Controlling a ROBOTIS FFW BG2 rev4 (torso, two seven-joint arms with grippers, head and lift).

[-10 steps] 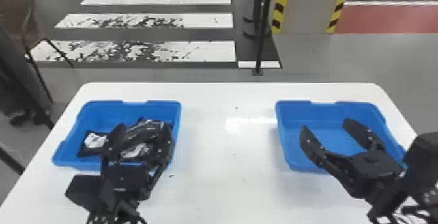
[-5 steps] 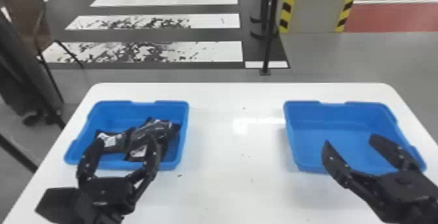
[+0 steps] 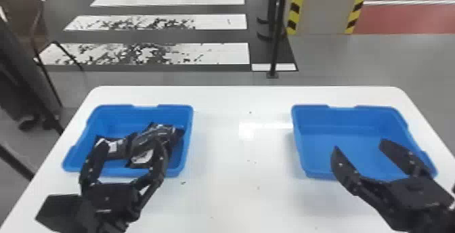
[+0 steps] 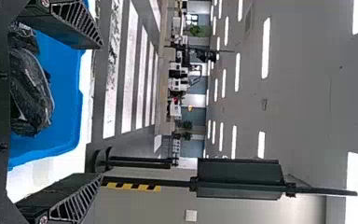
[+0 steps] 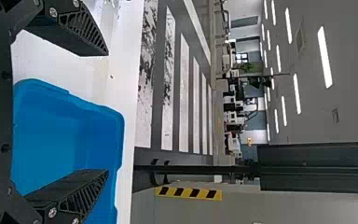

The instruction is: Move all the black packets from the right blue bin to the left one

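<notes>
In the head view my left gripper [image 3: 132, 145] stands open over the near side of the left blue bin [image 3: 187, 141], where several black packets [image 3: 150, 139] lie heaped. My right gripper [image 3: 359, 144], also open, is above the near part of the right blue bin [image 3: 338, 147], whose visible floor is bare. The left wrist view has the packets [image 4: 30, 88] beyond the open left gripper [image 4: 100, 109], nothing between its fingers. In the right wrist view the right gripper [image 5: 106, 112] is spread wide beside the right bin [image 5: 65, 135].
Both bins rest on a white table [image 3: 237, 188], with a wide gap between them. Behind it a thin black pole [image 3: 278, 29] rises from the floor, and a brown chair [image 3: 25, 15] stands at the back left.
The left gripper has drawn back toward the near edge of its bin and spread its fingers, leaving the packets inside. The head view has shifted slightly; the right gripper stays open.
</notes>
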